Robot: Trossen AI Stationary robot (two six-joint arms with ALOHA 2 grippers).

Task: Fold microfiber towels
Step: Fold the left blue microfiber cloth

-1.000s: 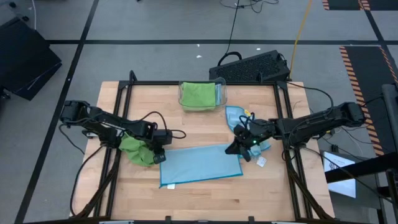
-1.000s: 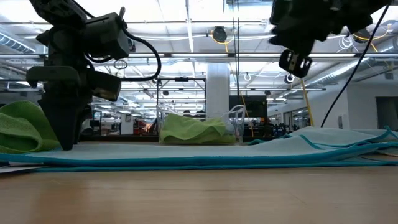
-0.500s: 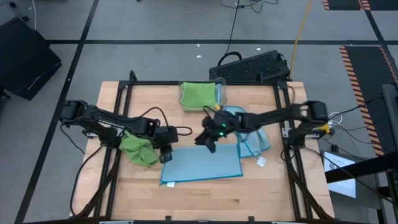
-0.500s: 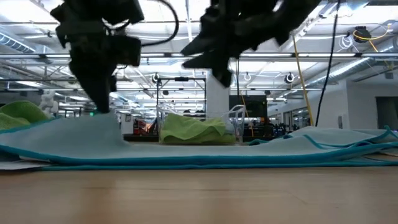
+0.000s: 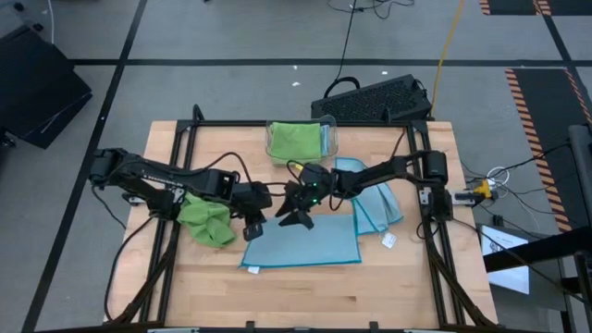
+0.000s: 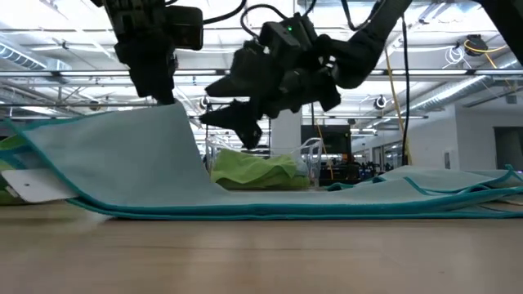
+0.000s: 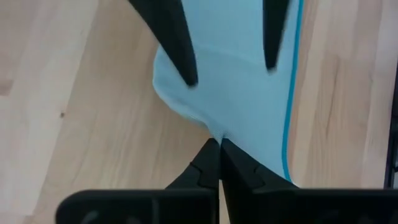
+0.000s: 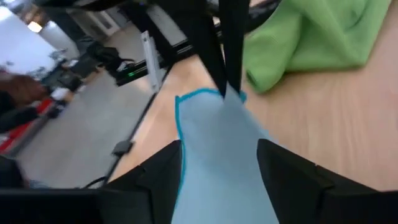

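A light blue towel [image 5: 305, 242] lies spread at the table's middle, its far left corner raised. My left gripper [image 5: 252, 225] is shut on that corner. My right gripper [image 5: 294, 218] hovers open just right of it, above the towel's far edge, its fingers pointing toward the raised cloth without touching it. A crumpled lime green towel [image 5: 205, 222] rests on the table to the left. More light blue towels [image 5: 372, 196] lie piled at the right. My left gripper pinches the towel's far left corner [image 7: 214, 132] between its two fingertips, coming from above and pointing down. The corner [image 6: 167, 110] is held up off the table. The cloth slopes down from it to the rest of the towel, which lies flat on the wood.
A clear bin [image 5: 302, 141] with a green towel in it stands at the far middle. A black case [image 5: 375, 98] lies beyond the table's far edge. A small white tag [image 5: 388, 240] lies by the blue pile. Bare wood shows along the near edge.
My left gripper has taken hold of the blue towel's far left corner, lifted it and carried it a little toward the right; the rest of the towel stays flat. My right gripper has swung from the blue pile toward the table's left, up to the raised corner.
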